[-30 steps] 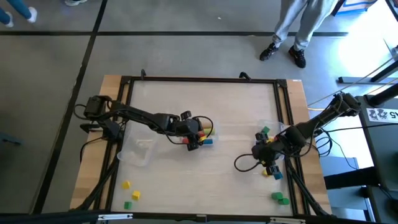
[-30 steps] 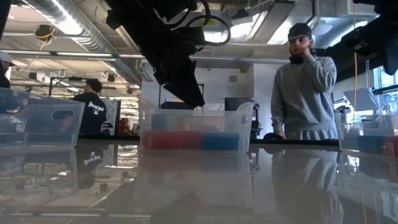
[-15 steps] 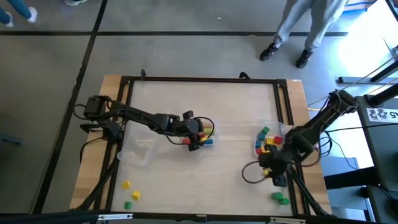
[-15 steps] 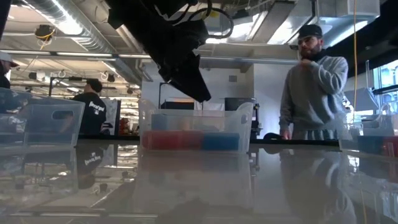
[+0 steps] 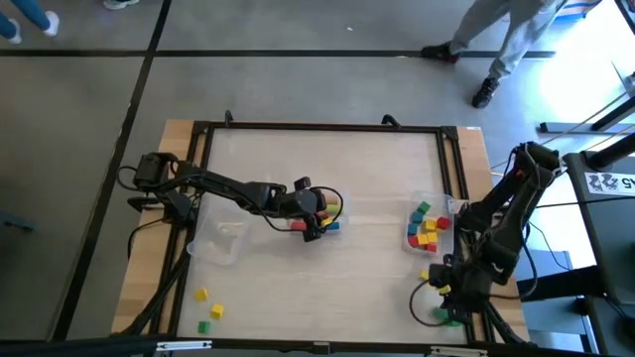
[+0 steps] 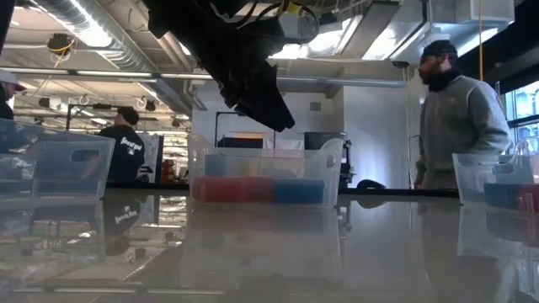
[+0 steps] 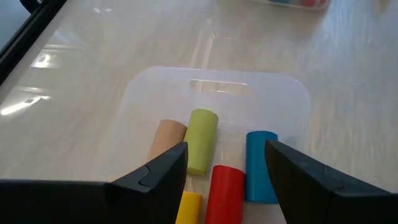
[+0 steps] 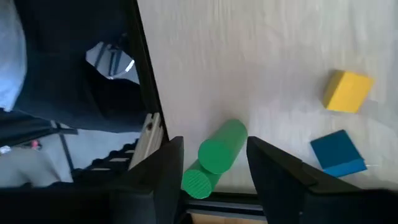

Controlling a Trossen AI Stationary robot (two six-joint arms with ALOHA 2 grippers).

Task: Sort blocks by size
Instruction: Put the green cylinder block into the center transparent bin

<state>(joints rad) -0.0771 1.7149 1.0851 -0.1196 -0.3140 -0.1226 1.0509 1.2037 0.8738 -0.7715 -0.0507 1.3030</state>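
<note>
My left gripper (image 5: 310, 220) hangs open and empty over a clear bin (image 7: 292, 93) at the table's middle. That bin holds cylinder blocks: tan (image 7: 166, 135), yellow-green (image 7: 201, 138), blue (image 7: 260, 163), red (image 7: 225, 191) and yellow (image 7: 186, 208). My right gripper (image 5: 444, 297) is open near the table's near right corner, above two green cylinders (image 8: 221, 146) that lie on the table between its fingers, untouched. A yellow cube (image 8: 347, 91) and a blue cube (image 8: 337, 152) lie beside them. In the low view my left gripper (image 6: 282, 118) shows above the middle bin (image 6: 265, 172).
A second clear bin (image 5: 429, 230) with mixed blocks stands at the right. An empty clear bin (image 5: 220, 243) stands at the left. Yellow and green blocks (image 5: 208, 309) lie at the near left corner. A black frame (image 5: 317, 127) rims the table. A person walks behind the far edge.
My right gripper has gone from the right bin toward the table's near edge and now stands over the green cylinders near the near right corner. My left gripper has risen slightly over the middle bin. The person behind the table has walked to the right.
</note>
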